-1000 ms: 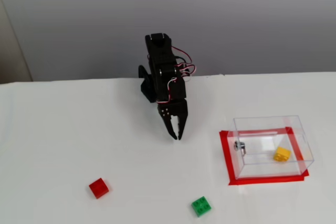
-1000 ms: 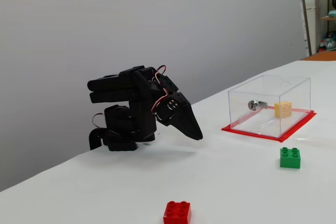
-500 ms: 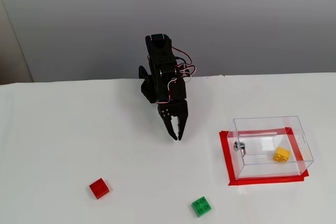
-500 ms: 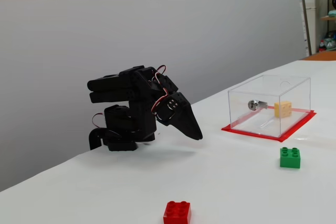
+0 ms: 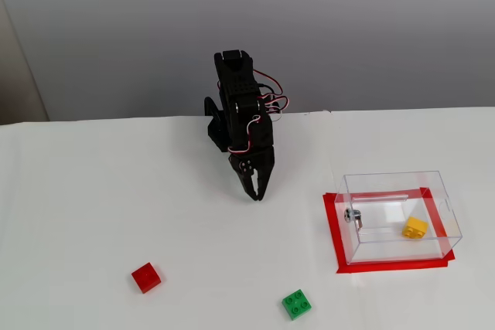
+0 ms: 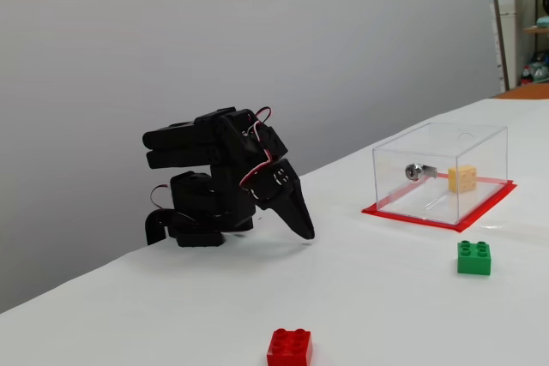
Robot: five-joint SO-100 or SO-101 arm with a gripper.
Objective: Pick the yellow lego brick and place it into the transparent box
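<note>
Yellow lego brick (inside transparent box) well apart from claw.

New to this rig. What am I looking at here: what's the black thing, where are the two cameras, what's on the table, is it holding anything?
The black thing is a small robot arm ending in a two-finger gripper, folded low over a white table. One fixed camera looks down from the front and above; the other stands low at the table's side, where the gripper points down at the table. The fingers look closed and hold nothing. On the table: a transparent box standing on a red taped square, with the yellow lego brick already inside. A red brick and a green brick lie loose nearer the front camera.
</note>
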